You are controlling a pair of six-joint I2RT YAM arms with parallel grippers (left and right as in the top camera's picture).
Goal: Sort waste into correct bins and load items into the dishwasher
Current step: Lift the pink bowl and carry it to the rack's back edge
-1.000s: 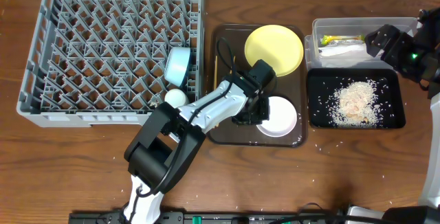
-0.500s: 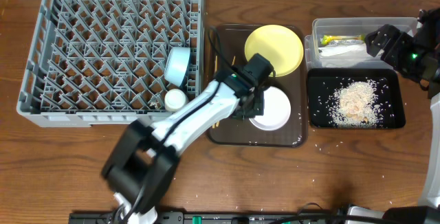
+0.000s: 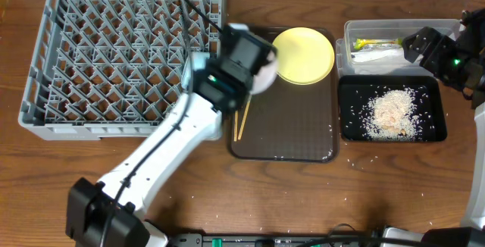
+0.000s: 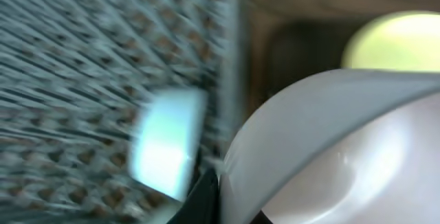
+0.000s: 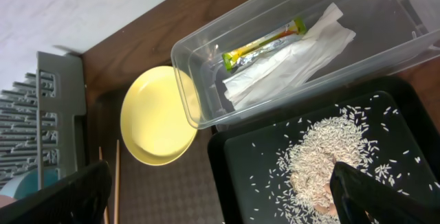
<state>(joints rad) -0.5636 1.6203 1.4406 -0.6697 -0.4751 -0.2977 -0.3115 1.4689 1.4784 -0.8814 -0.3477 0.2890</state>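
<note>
Since a second ago, the round white bowl (image 4: 344,162) has left the dark brown serving tray (image 3: 288,133) and hangs at the wall of the big grey pegged dish rack (image 3: 114,57), with our left tool (image 3: 256,69) clamped on its rim. We could knock the light blue bowl (image 4: 165,141) standing there, or lose this thin rim grip. Our right tool (image 3: 415,46) hovers, fingers apart, above the clear plastic tub (image 5: 185,80).

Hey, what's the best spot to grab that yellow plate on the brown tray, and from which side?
Grip the yellow plate by its front rim, coming from the bare middle of the brown tray. It lies flat, so only the rim offers an edge; the clear tub crowds its right side.
</note>
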